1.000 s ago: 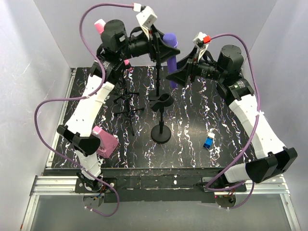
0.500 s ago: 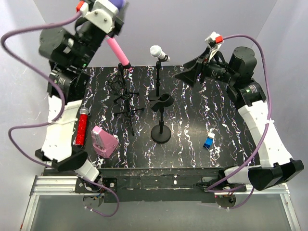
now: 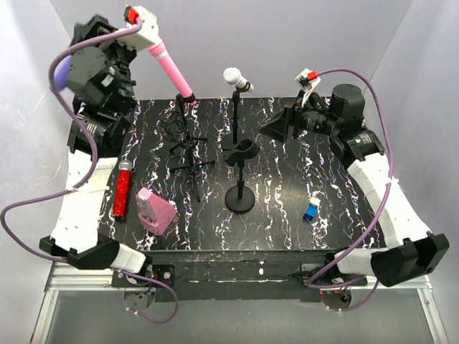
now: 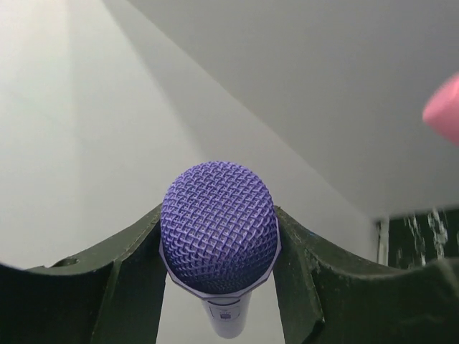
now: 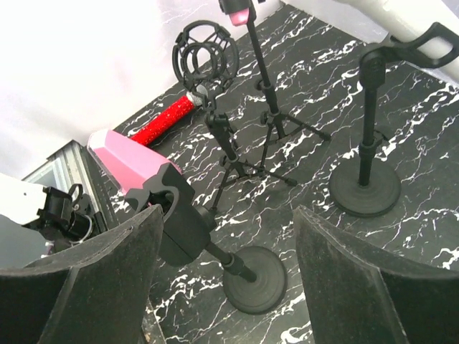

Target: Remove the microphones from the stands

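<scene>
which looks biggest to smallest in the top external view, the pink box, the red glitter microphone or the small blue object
1. pink box, covers the most area
2. red glitter microphone, longer but much thinner, so it is close to the box
3. small blue object, clearly smallest

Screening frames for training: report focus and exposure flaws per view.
Top view: evenly lit, sharp except for the motion-blurred left gripper and purple mic. Left wrist: purple mic crisp between dark left fingers; pink mic at the right edge is a blur. Right wrist: wall upper left blown out white, right fingers dark and soft, stands sharp.
</scene>
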